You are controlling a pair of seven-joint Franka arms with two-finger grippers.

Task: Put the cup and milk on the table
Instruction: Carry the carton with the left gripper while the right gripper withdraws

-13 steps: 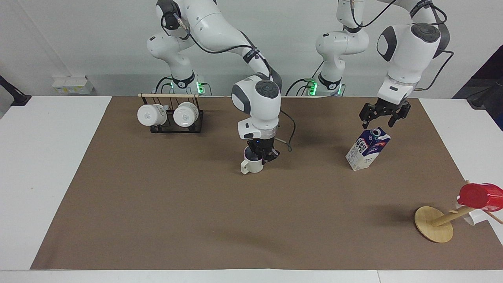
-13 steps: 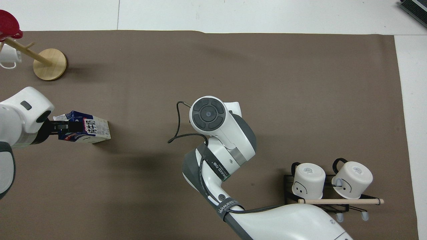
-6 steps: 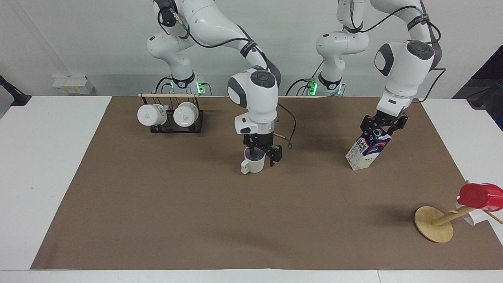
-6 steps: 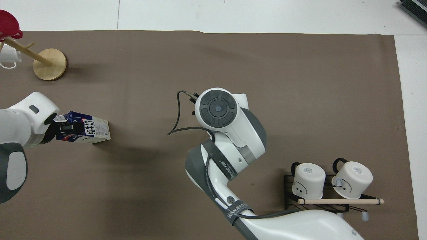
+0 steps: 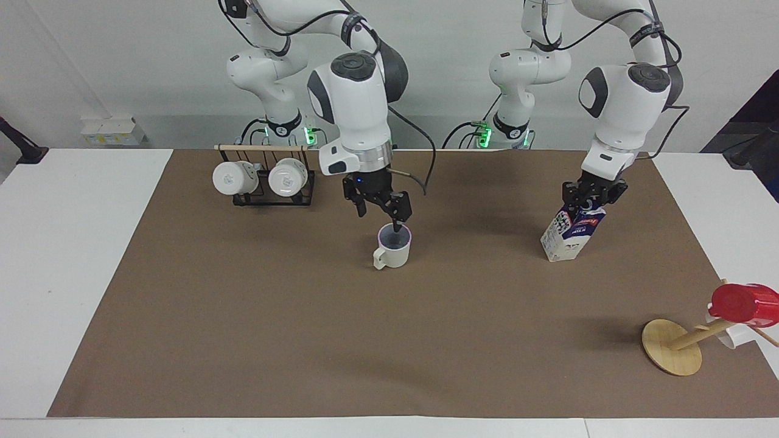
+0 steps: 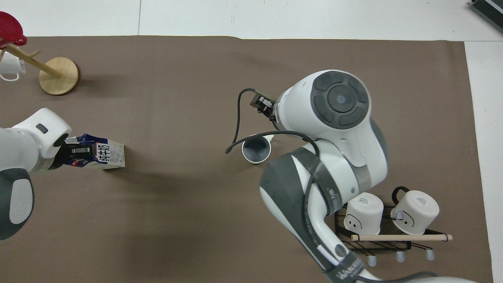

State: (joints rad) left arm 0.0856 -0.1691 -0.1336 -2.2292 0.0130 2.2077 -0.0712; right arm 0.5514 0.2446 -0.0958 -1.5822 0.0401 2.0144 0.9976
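Only facing view shows right gripper (image 5: 378,212) open.

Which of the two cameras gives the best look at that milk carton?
The facing view: the milk stands tilted on the table, print, red band and blue top visible, left gripper at its top. The overhead view shows only one printed side, its top partly hidden.
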